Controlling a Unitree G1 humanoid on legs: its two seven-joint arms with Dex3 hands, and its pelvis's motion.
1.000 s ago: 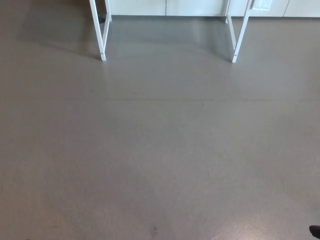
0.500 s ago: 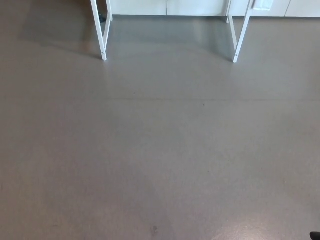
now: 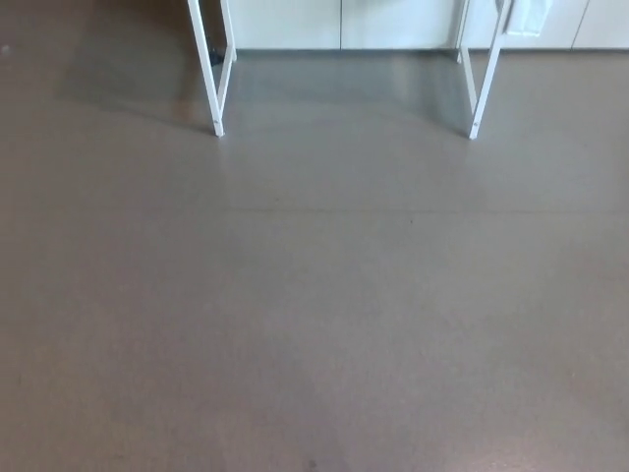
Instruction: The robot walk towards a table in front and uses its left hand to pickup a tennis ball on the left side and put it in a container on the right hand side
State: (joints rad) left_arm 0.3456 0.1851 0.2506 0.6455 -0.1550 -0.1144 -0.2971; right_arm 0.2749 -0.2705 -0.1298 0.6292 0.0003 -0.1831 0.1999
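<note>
Head view, grey floor (image 3: pixel 314 315) filling the frame, two white table legs (image 3: pixel 205 69) at its far edge, pale cabinet fronts (image 3: pixel 393 22) behind, left hand and right hand out of frame, tennis ball unseen too.

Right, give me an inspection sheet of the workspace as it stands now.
Surface: bare grey-brown floor fills the view; the table's top is out of frame.
Job's things: only the left table leg and the right table leg show, both white; otherwise nothing seen.
Clutter: nothing seen.
Hands: nothing seen.
Cables: nothing seen.
Surroundings: white cabinet fronts behind the legs.
</note>
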